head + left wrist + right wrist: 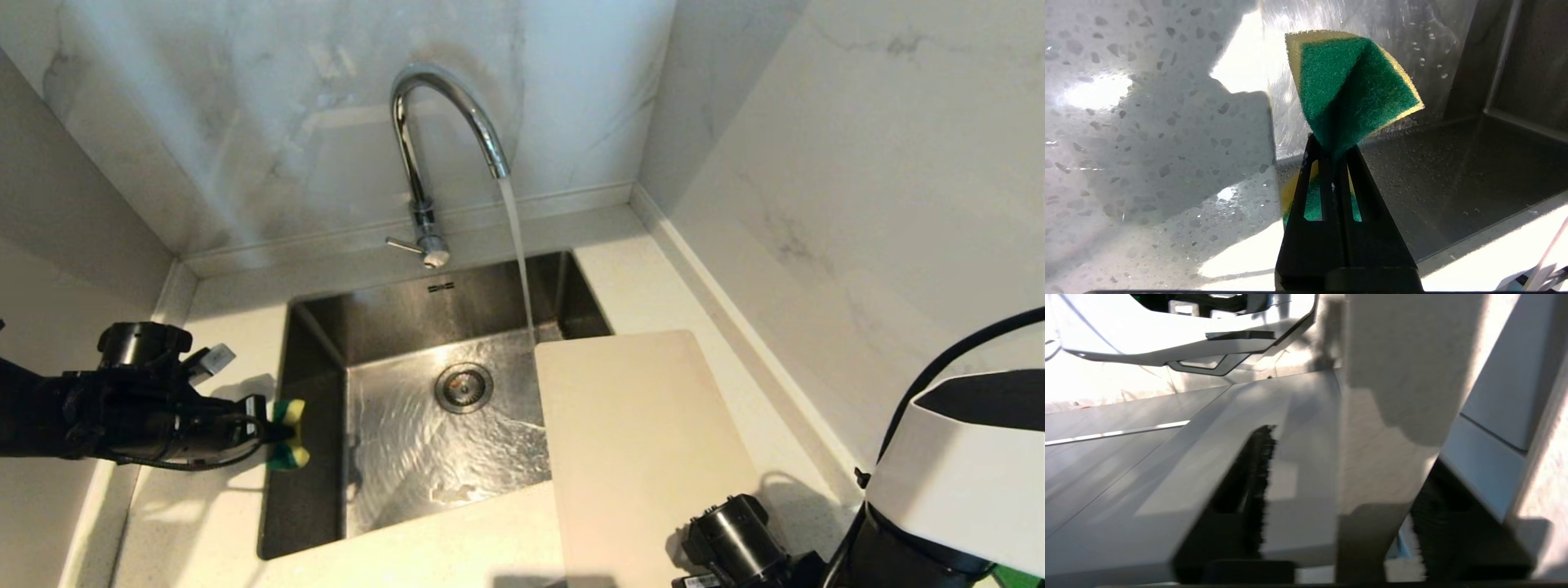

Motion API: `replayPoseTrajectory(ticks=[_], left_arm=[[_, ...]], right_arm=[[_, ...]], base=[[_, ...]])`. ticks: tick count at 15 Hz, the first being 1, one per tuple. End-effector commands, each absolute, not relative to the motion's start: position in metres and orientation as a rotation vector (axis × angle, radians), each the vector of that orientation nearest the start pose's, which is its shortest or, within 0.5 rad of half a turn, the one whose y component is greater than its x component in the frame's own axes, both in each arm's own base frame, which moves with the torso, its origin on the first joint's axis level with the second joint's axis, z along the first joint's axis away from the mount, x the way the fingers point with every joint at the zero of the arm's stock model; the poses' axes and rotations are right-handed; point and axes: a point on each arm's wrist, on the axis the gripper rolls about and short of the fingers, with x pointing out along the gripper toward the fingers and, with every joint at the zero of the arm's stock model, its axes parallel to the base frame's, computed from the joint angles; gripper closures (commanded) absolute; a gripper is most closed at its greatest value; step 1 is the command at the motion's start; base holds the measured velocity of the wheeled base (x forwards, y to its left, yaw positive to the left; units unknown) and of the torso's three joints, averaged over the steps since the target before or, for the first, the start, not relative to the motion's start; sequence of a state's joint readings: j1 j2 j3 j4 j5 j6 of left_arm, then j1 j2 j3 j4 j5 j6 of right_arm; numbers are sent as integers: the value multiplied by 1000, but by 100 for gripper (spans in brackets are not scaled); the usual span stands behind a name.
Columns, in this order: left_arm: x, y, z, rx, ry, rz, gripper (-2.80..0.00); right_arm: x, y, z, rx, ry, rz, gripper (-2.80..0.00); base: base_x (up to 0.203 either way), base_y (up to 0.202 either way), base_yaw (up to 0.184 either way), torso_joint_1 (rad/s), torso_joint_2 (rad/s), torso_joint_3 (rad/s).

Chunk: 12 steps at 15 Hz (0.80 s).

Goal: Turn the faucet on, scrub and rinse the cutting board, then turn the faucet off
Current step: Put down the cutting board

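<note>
The chrome faucet [418,147] stands behind the sink and water [519,261] runs from its spout; its thin lever [402,243] points left. The stream lands by the far left corner of the cream cutting board [645,441], which lies flat on the right counter and overhangs the sink. My left gripper [269,431] [1333,152] hovers at the sink's left edge, shut on a folded green-and-yellow sponge [289,433] [1349,85]. My right gripper [1347,461] is at the board's near end, below the head view, with the board [1384,428] between its open fingers.
The steel sink [314,408] has a wet floor and a round drain [463,387]. Speckled counter [196,498] surrounds it, and marble walls close in at the back and right. My right arm's wrist [735,543] and white body shell [963,465] fill the lower right.
</note>
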<state>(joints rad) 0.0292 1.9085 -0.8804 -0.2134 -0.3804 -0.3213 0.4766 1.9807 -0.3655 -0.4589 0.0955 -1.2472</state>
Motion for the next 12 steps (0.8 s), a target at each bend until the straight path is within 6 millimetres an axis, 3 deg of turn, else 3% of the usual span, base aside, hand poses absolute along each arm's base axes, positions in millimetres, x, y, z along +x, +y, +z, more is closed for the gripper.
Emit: replayPoseTrajectory(ticks=[1, 12], left_arm=[[324, -2, 101, -465, 848, -209, 0], [312, -16, 122, -499, 806, -203, 0]], right_arm=[[201, 106, 14, -1296, 644, 1156, -280], [166, 97, 45, -1314, 521, 1127, -280]], base=[[0, 0, 0, 0, 0, 0], [0, 0, 0, 0, 0, 0]])
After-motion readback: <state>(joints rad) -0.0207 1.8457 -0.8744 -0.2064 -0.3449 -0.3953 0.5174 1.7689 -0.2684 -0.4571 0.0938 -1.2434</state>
